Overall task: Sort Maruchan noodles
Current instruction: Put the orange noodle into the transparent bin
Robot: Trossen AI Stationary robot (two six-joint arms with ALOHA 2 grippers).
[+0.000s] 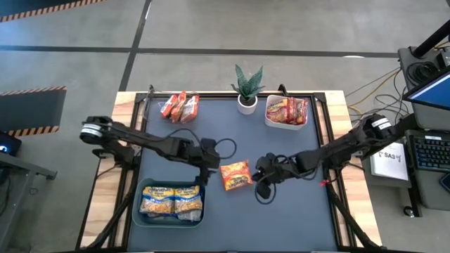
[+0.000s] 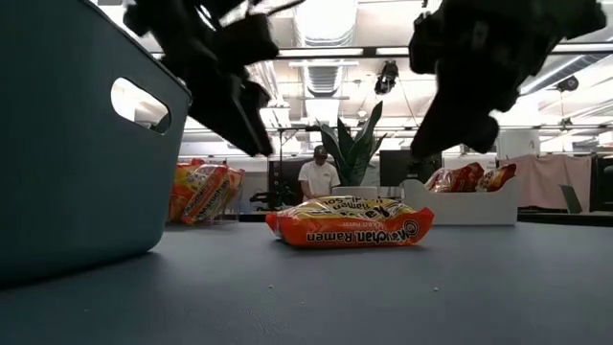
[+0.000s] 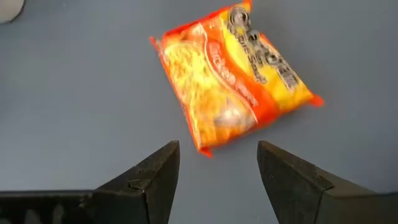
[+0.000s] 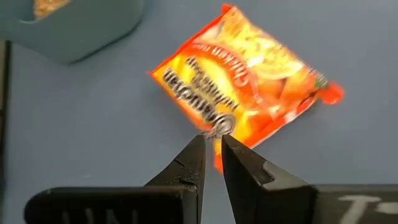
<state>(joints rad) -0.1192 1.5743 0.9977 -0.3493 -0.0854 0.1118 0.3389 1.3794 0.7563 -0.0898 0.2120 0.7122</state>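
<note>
From above: dark grey table mat (image 1: 232, 218) on a wooden bench. At centre, a flat orange-and-yellow crinkly plastic ramen packet (image 1: 236, 174), lying loose between the two arms. Left gripper (image 1: 209, 171) just beside its left edge, right gripper (image 1: 261, 171) just beside its right edge. In the near left corner, a blue-grey plastic bin (image 1: 171, 214) with yellow-and-blue packets (image 1: 171, 199) inside. At the far left, a loose heap of orange packets (image 1: 181, 107). Far right, a white tray (image 1: 286, 124) of red packets (image 1: 287, 110). Between them, a small potted green plant (image 1: 247, 88) in a white pot.

At table height: same orange packet flat on the mat, untouched, with both dark grippers hanging above it. Bin wall with a handle slot on the left. Beyond the table, a person (image 2: 317, 176) in a white shirt.

From the left wrist: two dark fingers (image 3: 149, 180) spread wide apart, released, nothing between them, the orange packet just ahead.

From the right wrist: fingers (image 4: 189, 165) pinched nearly together, clenched on nothing, tips just short of the packet's edge; bin corner farther off.
</note>
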